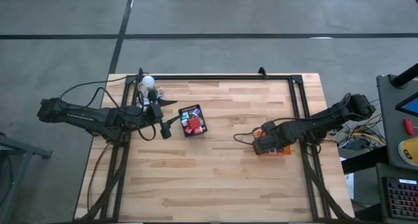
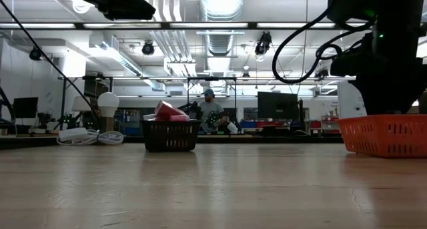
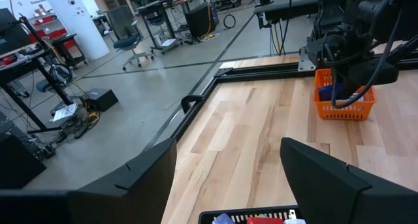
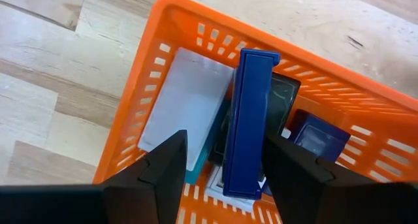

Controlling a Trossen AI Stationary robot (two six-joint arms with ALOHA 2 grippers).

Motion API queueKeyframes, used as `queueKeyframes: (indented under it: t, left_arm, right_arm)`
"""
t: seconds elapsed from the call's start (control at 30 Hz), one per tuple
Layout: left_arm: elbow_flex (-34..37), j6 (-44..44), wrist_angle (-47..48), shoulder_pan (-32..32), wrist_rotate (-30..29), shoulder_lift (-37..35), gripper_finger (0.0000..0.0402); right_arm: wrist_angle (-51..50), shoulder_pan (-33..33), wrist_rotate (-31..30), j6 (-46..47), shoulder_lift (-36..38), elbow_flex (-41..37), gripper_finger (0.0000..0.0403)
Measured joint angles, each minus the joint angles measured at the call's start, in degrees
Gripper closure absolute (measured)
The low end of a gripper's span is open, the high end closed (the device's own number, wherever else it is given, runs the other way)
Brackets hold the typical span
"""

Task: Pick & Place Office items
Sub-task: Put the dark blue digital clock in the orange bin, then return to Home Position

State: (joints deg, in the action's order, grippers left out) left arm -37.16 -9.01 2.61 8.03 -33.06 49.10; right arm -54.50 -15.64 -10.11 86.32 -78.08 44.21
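My right hand [image 4: 219,168] is hanging open over the orange tray [image 4: 366,103] near the worktop's right edge, fingers straddling a blue flat piece [image 4: 247,119] without gripping.

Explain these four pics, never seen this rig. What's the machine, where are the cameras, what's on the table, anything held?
It is a robot with two dark arms at a wooden table. One camera looks straight down, one sits at table height, and one rides on each wrist.

On the table: a black mesh tray holding small red, blue and white office items, an orange tray, and a white bulb with cords.

The left claw waits open beside the black tray, holding nothing. The right claw hangs open over the orange tray, its fingers either side of a blue flat piece standing among other pieces, not gripping it.
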Motion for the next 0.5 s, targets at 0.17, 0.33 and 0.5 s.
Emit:
queueKeyframes:
  t: [0.17,0.33,0.5]
  left_arm:
    - [0.0,0.0,0.0,0.0,0.0,0.0,0.0126]
    - [0.0,0.0,0.0,0.0,0.0,0.0,0.0126]
    - [0.0,0.0,0.0,0.0,0.0,0.0,0.0126]
  right_arm:
    - [-0.1,0.0,0.0,0.0,0.0,0.0,0.0216]
    - [-1.5,0.0,1.6,-0.7,0.6,0.4,0.0216]
    - [-4.7,0.0,2.1,-1.6,3.2,2.6,0.0216]
